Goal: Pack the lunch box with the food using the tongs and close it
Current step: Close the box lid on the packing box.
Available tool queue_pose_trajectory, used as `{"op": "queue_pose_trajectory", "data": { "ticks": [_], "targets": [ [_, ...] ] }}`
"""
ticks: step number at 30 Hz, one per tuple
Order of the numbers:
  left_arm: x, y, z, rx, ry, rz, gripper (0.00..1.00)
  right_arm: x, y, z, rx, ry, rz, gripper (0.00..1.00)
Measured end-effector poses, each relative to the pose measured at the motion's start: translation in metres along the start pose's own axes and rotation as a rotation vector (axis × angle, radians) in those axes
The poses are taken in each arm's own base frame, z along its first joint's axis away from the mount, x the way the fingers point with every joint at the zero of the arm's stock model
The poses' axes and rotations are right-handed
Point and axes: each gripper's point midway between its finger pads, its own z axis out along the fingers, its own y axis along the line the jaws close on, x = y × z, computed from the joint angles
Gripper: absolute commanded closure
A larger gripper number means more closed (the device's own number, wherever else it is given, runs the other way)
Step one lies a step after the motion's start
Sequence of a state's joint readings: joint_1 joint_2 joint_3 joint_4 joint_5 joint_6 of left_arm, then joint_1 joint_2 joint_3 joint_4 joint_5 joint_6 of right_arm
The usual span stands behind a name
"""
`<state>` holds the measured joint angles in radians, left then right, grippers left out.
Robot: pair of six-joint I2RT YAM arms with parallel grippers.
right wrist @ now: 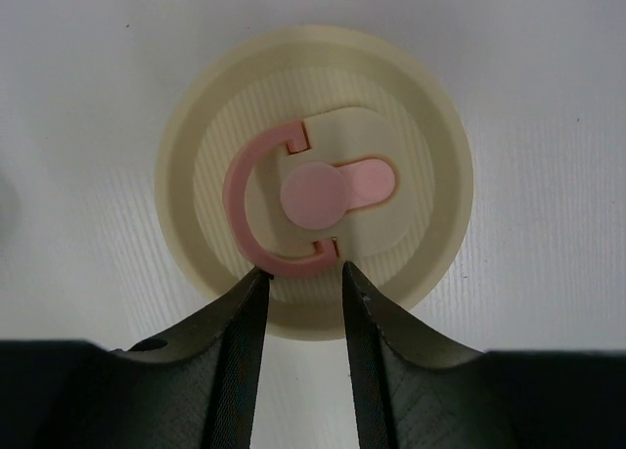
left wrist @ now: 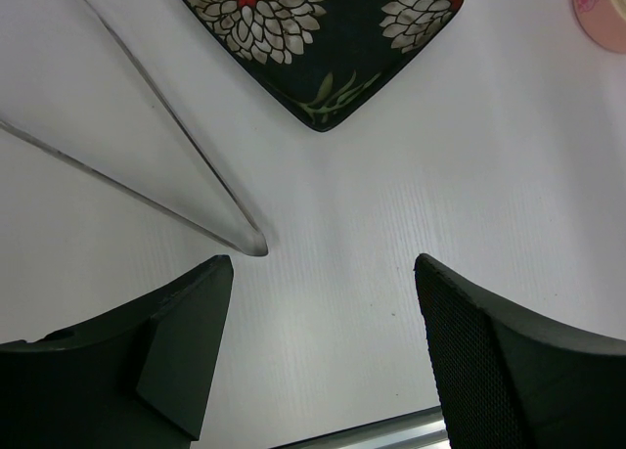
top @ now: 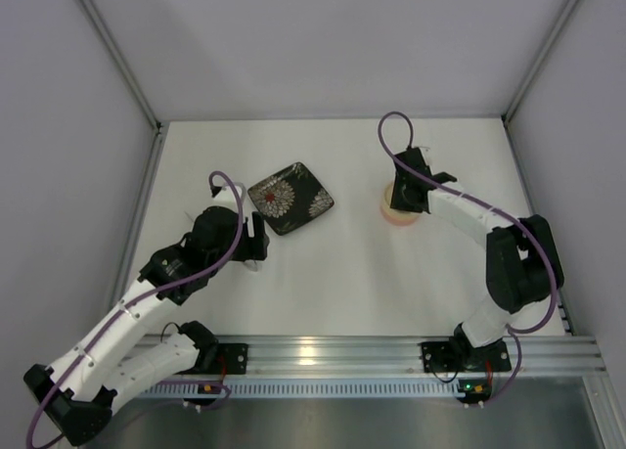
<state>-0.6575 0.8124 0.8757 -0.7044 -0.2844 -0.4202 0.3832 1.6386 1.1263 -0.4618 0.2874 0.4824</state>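
Lunch box (right wrist: 430,175) stands lidded far right on the white desk (left wrist: 440,175), with open room between the arms. Nearest, the left end effector (left wrist: 321,273) gapes empty behind the tip of the silvery tongs (left wrist: 235,232); the floral plate (left wrist: 323,38) lies beyond. The right end effector (right wrist: 303,278), jaws narrow but apart and gripping nothing, hovers at the cream lid's near rim, beside its flat pink ring. Grey walls (top: 313,48) enclose three sides.
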Motion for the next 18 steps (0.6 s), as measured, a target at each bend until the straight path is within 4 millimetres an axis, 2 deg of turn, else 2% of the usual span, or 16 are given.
{"op": "queue_pose_trajectory", "data": {
  "ticks": [10, 18],
  "targets": [
    [0.001, 0.0, 0.001, -0.004, 0.003, 0.001, 0.2, -0.003, 0.002, 0.004, 0.001, -0.013, 0.002, 0.65],
    [0.001, 0.0, 0.001, -0.004, 0.003, 0.001, 0.2, -0.014, 0.005, 0.013, 0.005, -0.06, 0.014, 0.65]
  ]
}}
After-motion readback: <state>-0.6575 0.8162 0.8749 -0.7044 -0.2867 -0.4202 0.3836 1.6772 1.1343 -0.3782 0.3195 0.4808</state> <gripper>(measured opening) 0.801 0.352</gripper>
